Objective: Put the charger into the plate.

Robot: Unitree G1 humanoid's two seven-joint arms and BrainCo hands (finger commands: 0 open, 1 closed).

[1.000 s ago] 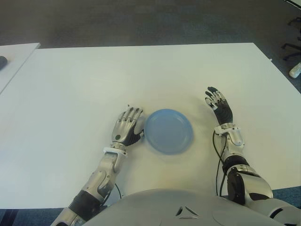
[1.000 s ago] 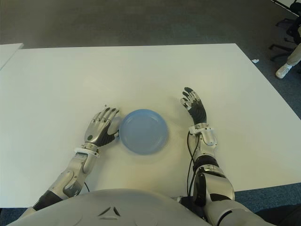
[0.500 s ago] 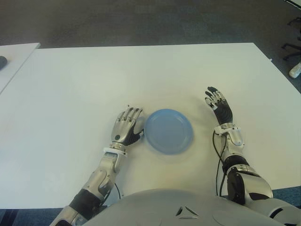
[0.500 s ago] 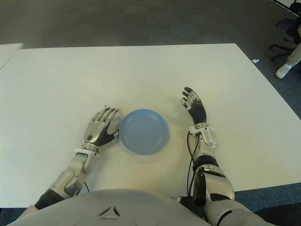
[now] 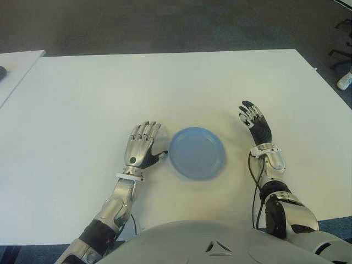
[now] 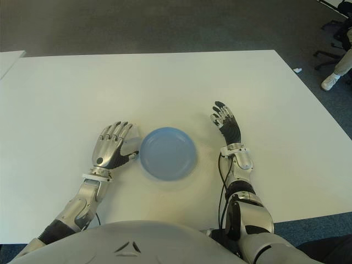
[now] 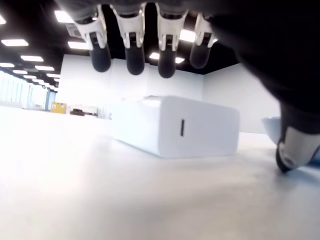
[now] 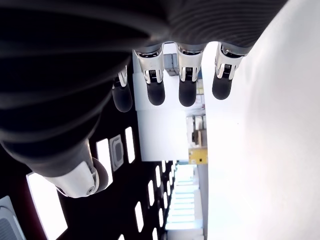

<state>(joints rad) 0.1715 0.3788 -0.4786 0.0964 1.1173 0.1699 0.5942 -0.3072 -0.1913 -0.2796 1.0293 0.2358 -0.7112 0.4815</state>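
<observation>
Two open, empty hands, left hand (image 5: 141,149) over white charger (image 7: 172,125) beside plate (image 5: 197,153), right hand (image 5: 255,124) well apart.

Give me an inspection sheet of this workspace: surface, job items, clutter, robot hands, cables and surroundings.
Surface: white table, bare around the work.
Job's things: blue plate, nothing in it; white charger lies on the table under the left robot hand, not in the plate.
Clutter: nothing seen.
Robot hands: left robot hand open over the charger, left of the plate; right robot hand open, right of the plate.
Cables: black cable along the right forearm.
Surroundings: grey floor; second table at left.
</observation>
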